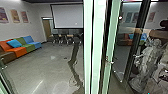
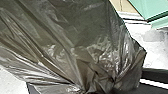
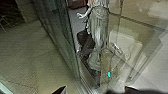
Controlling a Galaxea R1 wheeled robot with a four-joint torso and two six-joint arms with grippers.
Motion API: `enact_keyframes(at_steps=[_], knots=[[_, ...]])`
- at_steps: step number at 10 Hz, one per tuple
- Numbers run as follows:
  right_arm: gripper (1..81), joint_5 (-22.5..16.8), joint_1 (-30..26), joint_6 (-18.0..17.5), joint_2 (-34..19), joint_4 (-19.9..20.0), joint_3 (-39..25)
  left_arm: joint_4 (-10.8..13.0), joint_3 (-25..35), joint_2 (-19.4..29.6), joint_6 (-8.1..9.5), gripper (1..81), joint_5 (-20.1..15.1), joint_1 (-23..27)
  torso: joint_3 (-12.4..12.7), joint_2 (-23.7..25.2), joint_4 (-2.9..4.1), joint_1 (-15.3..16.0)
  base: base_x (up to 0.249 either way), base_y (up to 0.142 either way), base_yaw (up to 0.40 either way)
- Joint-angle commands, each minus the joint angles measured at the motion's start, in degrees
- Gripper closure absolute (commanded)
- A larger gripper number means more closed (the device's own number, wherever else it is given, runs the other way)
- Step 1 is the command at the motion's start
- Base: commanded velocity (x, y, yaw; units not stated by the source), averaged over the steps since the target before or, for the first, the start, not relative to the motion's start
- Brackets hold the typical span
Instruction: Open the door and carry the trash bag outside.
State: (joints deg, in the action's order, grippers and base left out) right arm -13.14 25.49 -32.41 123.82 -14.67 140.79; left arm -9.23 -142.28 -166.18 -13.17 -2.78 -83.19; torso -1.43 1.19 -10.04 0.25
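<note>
Bag (image 2: 82, 42) up close, a dark crinkled thing, its plastic drawn into a bunch at the left gripper (image 2: 98, 88), which looks clamped on it. From where I stand the right gripper (image 3: 93, 90) has its tips spread, with nothing between them. Ahead of the robot rises the green frame (image 1: 96, 47), with a small fitting (image 1: 108, 60) on its edge; past it on one side I see the sofa (image 1: 22, 47) and the screen (image 1: 67, 16), on the other a pale statue (image 1: 147, 60) beyond glass. Whether the gap on the sofa's side is open or glazed, I can't tell. I'd judge the step in hand to be working the door with the bag in tow. Done well, that means keeping the left grip firm and the bag tucked close — loose plastic could snag on the frame — and minding the free arm near the glass (image 3: 53, 32).
</note>
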Motion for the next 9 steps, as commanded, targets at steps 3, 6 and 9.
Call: enact_keyframes(at_steps=[3,6,9], knots=[[1.0,0.13,-11.02,0.86,-6.81,-2.38,-0.61,-0.44,0.85,0.41,0.07,81.1,-3.11,3.34,0.00,0.00,0.00,0.00,0.000,0.000,0.000],[1.0,0.31,-10.50,0.95,-7.16,-2.56,1.14,-0.35,1.21,0.58,0.07,81.1,-3.11,3.34,0.00,0.00,0.00,0.00,0.000,0.000,0.000],[1.0,0.74,-9.79,1.04,-6.98,-2.91,1.49,-0.35,1.12,0.67,0.07,81.1,-3.11,3.25,0.00,0.00,0.00,0.00,0.000,0.000,0.000]])
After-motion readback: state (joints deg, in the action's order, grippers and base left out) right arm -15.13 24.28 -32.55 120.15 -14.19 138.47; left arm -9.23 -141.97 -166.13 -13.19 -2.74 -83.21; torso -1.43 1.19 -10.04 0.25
